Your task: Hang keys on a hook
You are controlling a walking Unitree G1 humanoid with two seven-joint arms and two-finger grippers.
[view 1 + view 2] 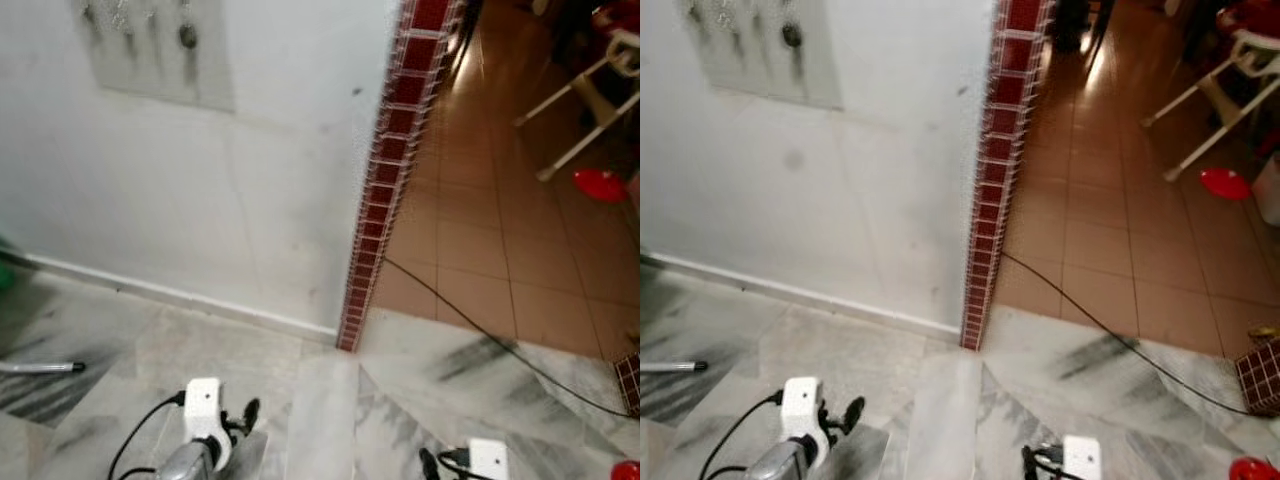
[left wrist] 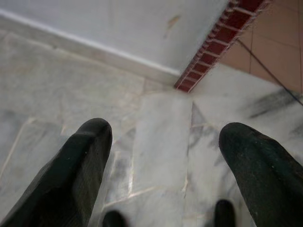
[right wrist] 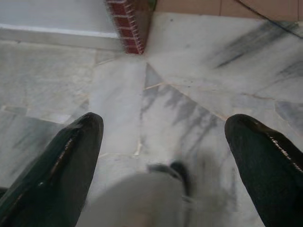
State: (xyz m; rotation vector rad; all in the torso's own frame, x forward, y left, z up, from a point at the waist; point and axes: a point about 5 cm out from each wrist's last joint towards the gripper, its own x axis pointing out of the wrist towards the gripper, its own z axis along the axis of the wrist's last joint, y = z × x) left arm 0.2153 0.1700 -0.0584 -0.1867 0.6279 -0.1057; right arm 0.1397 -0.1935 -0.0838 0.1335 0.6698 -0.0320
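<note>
Both my tools hang low with fingers spread, left tool (image 2: pixel 161 161) and right tool (image 3: pixel 163 156) holding nothing; the hook rack (image 1: pixel 160 45) sits high on the wall (image 1: pixel 200 200). I see no keys.

**Both arms low, fingers spread**

Left arm (image 1: pixel 190 462) low at the bottom left of the head view, silver forearm ending in a white wrist block with a black cable looping off. Right arm (image 1: pixel 487 460) at the bottom edge, right of centre, white block visible with a black finger and cable. Left gripper (image 2: pixel 163 156) pointing downward, black fingers (image 2: pixel 80 165) wide apart. Right gripper (image 3: pixel 163 146) likewise spread, fingers (image 3: pixel 262 156) well apart, holding nothing.
</note>
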